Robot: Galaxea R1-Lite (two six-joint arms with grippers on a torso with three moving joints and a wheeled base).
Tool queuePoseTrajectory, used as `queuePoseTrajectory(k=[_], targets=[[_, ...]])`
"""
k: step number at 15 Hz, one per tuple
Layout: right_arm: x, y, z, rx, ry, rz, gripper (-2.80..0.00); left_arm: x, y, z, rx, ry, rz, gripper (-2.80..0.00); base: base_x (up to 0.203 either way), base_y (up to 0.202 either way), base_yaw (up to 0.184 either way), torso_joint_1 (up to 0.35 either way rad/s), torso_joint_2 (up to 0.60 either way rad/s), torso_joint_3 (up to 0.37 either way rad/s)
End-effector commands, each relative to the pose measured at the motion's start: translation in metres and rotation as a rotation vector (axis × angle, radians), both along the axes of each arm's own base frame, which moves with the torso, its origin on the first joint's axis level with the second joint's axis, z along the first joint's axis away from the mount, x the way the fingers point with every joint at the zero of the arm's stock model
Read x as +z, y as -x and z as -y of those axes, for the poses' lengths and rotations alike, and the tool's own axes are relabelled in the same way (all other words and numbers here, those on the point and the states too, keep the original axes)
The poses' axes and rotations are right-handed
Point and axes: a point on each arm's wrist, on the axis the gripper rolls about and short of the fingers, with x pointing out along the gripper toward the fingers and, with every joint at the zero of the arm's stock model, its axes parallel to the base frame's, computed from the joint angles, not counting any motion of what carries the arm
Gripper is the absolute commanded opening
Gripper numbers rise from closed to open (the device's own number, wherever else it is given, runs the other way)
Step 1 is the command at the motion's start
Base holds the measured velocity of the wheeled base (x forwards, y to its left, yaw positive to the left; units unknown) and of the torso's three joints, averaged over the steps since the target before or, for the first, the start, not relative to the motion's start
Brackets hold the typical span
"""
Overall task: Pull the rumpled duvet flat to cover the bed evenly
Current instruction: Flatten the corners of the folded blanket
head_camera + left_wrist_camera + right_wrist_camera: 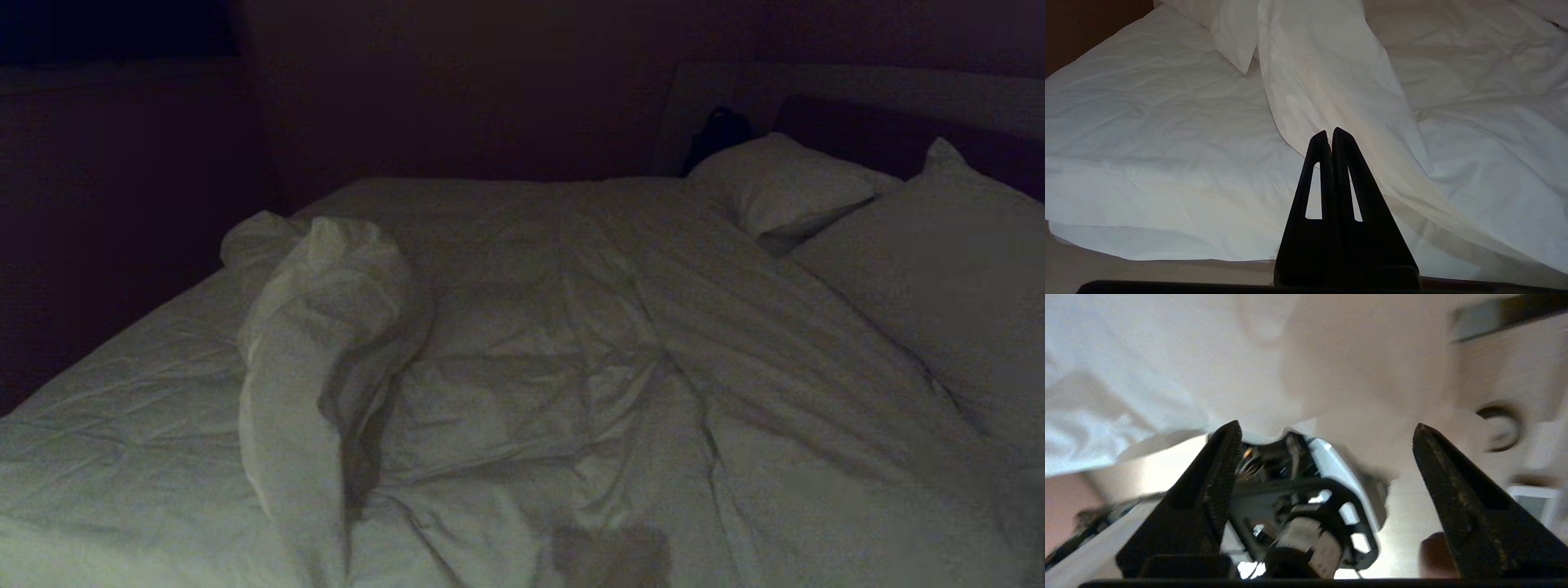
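The duvet (620, 351), puffy, white and creased, is lying across most of the bed (98, 384), with one edge folded back into a thick rumpled ridge (318, 343) running along its left part. Beside that ridge the thin wrinkled fitted sheet (106, 425) is showing bare. Two plump white pillows (784, 192) are resting at the dark headboard (890, 135). The left gripper (1331, 132) is hovering near the ridge, its black tapered jaws pressed together on nothing. The right gripper (1327, 430) is holding its ribbed jaws wide apart and empty, with white fabric beyond.
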Motion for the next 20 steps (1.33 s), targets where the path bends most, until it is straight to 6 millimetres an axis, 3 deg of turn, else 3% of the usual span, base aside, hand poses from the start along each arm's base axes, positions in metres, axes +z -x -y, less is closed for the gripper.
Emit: queuePoseTrajectory(k=[1, 7, 14, 15, 16, 20], targets=[[0.007, 0.000, 0.000, -0.022, 0.047, 0.033, 0.00, 0.000, 0.000, 0.000, 0.001, 0.000, 0.000, -2.80, 0.000, 0.000, 0.000, 0.000, 0.00, 0.000], [0.012, -0.001, 0.000, -0.127, 0.047, 0.056, 0.00, 0.000, 0.000, 0.000, 0.001, 0.000, 0.000, -2.80, 0.000, 0.000, 0.000, 0.000, 0.00, 0.000], [0.023, -0.002, -0.026, -0.050, 0.058, 0.119, 0.00, 0.000, 0.000, 0.000, 0.001, 0.000, 0.000, -2.80, 0.000, 0.000, 0.000, 0.000, 0.00, 0.000], [0.020, -0.005, -0.025, -0.045, 0.047, 0.109, -0.53, 0.000, 0.000, 0.000, 0.001, 0.000, 0.000, -2.80, 0.000, 0.000, 0.000, 0.000, 0.00, 0.000], [0.019, -0.006, -0.024, -0.046, 0.042, 0.104, -2.80, 0.000, 0.000, 0.000, 0.001, 0.000, 0.000, -2.80, 0.000, 0.000, 0.000, 0.000, 0.00, 0.000], [-0.003, -0.019, -0.008, -0.056, -0.030, 0.043, -2.80, 0.000, 0.000, 0.000, 0.001, 0.000, 0.000, -2.80, 0.000, 0.000, 0.000, 0.000, 0.00, 0.000]])
